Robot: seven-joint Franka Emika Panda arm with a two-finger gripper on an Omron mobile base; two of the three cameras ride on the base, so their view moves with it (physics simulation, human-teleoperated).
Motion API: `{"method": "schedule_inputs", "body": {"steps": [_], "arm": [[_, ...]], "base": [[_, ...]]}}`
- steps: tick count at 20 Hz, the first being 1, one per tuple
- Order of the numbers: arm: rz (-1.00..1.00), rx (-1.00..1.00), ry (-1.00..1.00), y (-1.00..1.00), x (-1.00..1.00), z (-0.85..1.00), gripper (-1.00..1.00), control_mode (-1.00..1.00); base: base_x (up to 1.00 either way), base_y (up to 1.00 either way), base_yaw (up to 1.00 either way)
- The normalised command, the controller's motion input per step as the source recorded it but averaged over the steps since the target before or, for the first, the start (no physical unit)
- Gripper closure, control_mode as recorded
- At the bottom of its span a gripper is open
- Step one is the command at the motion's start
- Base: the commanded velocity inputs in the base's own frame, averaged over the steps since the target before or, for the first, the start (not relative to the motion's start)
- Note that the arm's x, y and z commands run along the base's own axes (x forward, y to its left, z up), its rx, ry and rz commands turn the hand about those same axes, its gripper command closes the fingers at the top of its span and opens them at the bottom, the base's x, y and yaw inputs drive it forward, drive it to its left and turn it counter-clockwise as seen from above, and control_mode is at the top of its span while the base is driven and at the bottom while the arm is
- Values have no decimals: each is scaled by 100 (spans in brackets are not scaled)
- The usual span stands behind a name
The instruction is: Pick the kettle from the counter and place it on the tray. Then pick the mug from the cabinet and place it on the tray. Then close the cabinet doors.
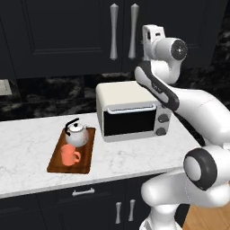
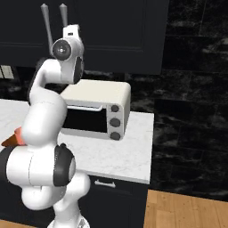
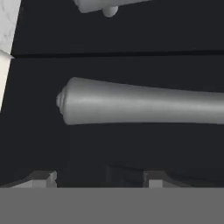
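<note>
Left base view: toaster oven beside tray (kettle, mug aboard).

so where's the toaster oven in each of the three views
Left base view: toaster oven at centre, on the counter, right of the tray.
Right base view: centre-left, partly behind the arm.
Hand view: I can't make it out; the close-up is of a silver door handle.
Shared landmark: the pair of long silver cabinet handles above the oven.

Orange mug, whitish-grey kettle, brown tray, white grey-veined counter.
</note>
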Motion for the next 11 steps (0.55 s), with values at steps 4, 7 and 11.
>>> {"method": "schedule_inputs", "body": {"steps": [4, 7, 11], "arm": [[-19, 0, 27, -2, 45, -20, -100, -100], [-16, 0, 19, -9, 26, -27, -100, -100], [-15, 0, 12, -10, 24, -32, -100, -100]], "base": [[0, 0, 0], [0, 0, 0], [0, 0, 0]]}}
